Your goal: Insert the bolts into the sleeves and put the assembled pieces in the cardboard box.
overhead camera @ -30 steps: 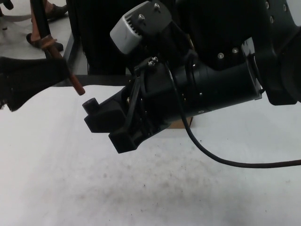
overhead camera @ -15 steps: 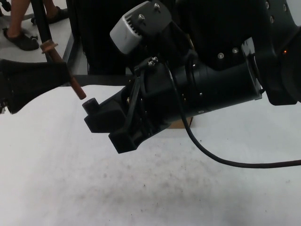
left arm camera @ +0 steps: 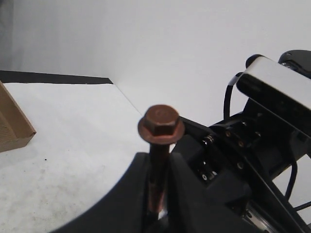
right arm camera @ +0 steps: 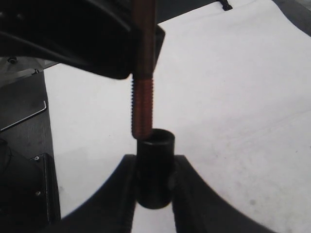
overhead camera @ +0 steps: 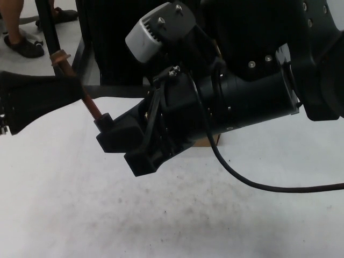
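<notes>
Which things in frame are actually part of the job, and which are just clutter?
Job:
- bolt, held in left tool
- sleeve, held in right tool
- cardboard box

Not the job:
- black cable
- bench

— Entry: text, labels, brands, numbers, signs. Count?
— Nil. Nothing legible in any view.
</notes>
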Motion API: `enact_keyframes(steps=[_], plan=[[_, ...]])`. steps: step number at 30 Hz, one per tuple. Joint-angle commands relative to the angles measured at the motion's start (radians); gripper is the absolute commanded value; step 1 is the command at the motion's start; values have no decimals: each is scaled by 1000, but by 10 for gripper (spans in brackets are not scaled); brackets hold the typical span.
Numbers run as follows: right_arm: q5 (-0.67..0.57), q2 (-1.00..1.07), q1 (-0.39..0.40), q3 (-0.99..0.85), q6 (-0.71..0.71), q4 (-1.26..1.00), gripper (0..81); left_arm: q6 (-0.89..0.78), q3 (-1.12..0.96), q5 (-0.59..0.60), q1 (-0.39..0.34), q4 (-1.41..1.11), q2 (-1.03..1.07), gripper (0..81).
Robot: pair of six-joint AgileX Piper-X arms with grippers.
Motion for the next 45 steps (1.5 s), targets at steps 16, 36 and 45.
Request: enact_keyframes(steps=[16,36,45], plan=[[-39,-20,1,-6,27,-53,2,66,-1,20,1,119,-9,8],[-120,-20,3,-6,45,-75,2,71,-1,34,1,117,-9,8],[-118,-17,3,-6,41,-103,2,57,-1,49,-48,117,-9,8]])
